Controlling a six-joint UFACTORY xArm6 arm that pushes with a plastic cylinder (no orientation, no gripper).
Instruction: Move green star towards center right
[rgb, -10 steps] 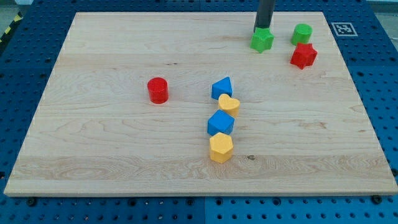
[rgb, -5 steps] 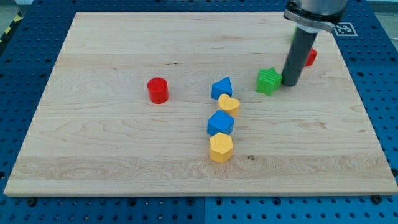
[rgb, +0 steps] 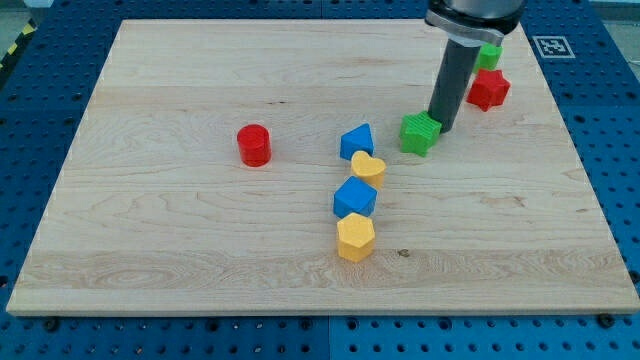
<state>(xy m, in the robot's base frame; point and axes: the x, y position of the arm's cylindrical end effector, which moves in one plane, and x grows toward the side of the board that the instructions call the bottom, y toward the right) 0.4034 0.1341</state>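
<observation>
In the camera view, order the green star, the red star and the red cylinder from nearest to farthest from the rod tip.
From my tip:
1. Green star, touching, on its left.
2. Red star, toward the view's upper right.
3. Red cylinder, far left.

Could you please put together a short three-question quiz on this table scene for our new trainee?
1. True or false: my tip stands at the view's right of the green star.
2. Which block lies nearest the red star? A) red cylinder B) green block C) yellow heart
3. How many blue blocks are on the board?

Key: 1 true; 2 B; 3 two.
</observation>
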